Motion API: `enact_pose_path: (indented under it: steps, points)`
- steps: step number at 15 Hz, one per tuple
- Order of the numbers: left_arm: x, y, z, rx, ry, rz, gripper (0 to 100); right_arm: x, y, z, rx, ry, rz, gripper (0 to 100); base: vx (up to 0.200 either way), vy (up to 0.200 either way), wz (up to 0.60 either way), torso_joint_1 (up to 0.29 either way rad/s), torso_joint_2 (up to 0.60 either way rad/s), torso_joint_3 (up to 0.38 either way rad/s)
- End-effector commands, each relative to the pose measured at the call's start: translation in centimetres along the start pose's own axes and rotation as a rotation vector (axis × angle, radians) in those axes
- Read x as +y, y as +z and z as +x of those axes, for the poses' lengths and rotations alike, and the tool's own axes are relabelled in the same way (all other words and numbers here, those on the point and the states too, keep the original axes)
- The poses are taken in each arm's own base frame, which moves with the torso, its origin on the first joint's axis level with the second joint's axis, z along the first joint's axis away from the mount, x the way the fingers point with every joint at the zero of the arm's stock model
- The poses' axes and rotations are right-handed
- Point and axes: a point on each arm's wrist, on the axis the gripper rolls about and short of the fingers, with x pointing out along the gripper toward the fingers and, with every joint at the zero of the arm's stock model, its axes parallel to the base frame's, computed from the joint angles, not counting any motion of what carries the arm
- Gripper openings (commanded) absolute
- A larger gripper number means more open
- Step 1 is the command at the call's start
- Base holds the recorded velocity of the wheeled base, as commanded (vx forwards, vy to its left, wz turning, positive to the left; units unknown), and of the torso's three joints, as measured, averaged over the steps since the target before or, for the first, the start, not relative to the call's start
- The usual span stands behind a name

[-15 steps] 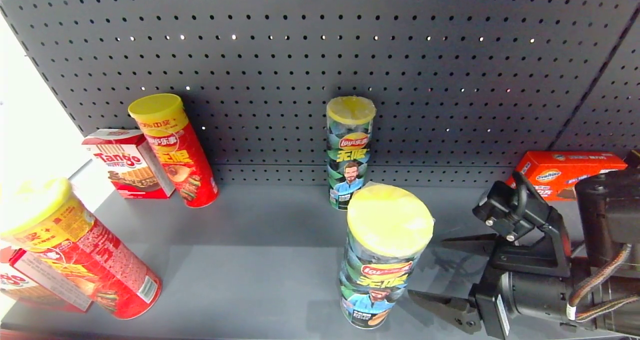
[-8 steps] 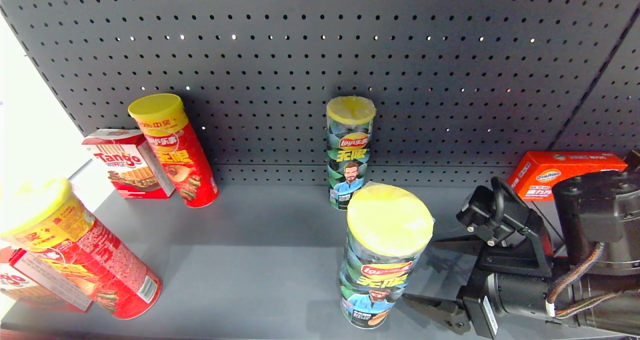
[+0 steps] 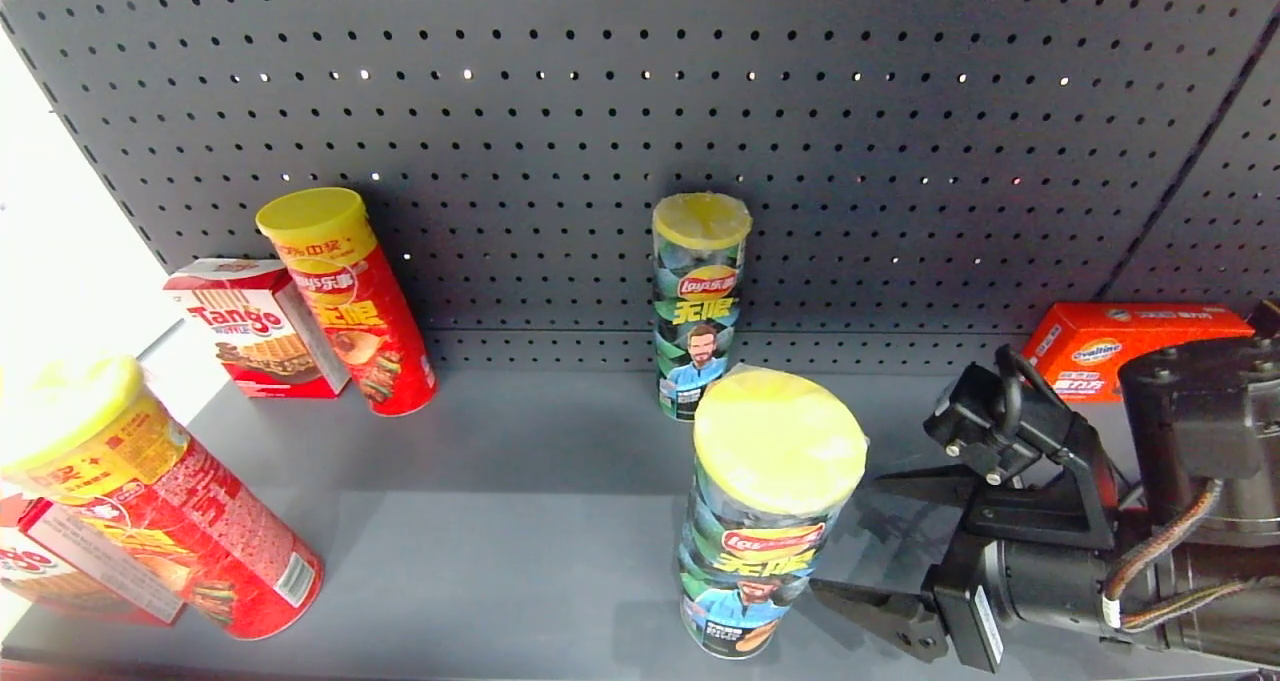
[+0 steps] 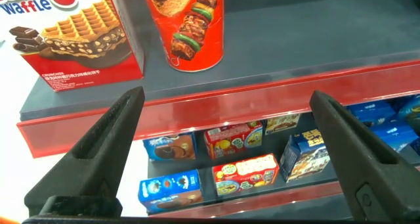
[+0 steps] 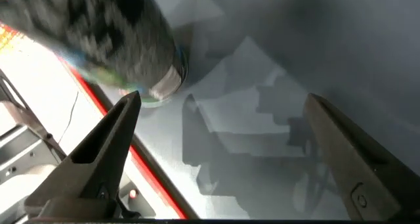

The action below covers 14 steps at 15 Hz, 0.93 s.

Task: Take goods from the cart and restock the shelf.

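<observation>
Head view, front green chip can point(image 3: 765, 521): stood upright near the front edge of the grey shelf point(image 3: 500, 521), yellow lid on, its foot close to the frame's lower edge.
Head view, right gripper point(image 3: 855, 536): lay low on the shelf just beside that can, jaws spread wide; whether a fingertip touched the can could not be told.
Head view, rear green chip can point(image 3: 700, 306): stood against the pegboard point(image 3: 800, 111), its base partly hidden by the front can's lid.
Head view, left side: a rear red chip can point(image 3: 350, 301) touched a rear wafer box point(image 3: 260, 326); a front red chip can point(image 3: 160, 501) covered part of a front wafer box point(image 3: 60, 571), which the frame edge cut off.
Head view, orange box point(image 3: 1120, 346): sat at the back right, partly behind the arm.
Left wrist view, left gripper point(image 4: 226, 99): hung before the shelf's red front strip point(image 4: 262, 99), fingers far apart, holding nothing.
Left wrist view, goods: the front wafer box point(image 4: 72, 40) and front red chip can point(image 4: 190, 27) were cropped at the top; small boxes point(image 4: 239, 158) filled a lower shelf.
Right wrist view, right gripper point(image 5: 222, 100): gaped empty over the bare shelf.
Right wrist view, front green chip can point(image 5: 111, 40): a blurred dark cylinder by one fingertip, its label unreadable.
</observation>
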Motion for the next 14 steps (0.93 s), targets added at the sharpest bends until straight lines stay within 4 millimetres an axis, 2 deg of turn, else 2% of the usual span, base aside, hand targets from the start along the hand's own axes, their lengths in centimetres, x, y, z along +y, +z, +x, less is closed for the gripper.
enact_pose_path:
  steps: [1, 14]
  points:
    - [0.0, 0.0, 0.01, 0.001, 0.0, -0.001, 100, 0.0, 0.62, 0.85, -0.001, 0.006, -0.004, 100, 0.0, 0.0, 0.0, 0.0, 0.0, 0.0]
    - [0.0, 0.0, 0.01, 0.001, 0.0, -0.001, 100, 0.22, 0.92, 1.53, 0.003, 0.018, -0.009, 100, 0.0, 0.0, 0.0, 0.0, 0.0, 0.0]
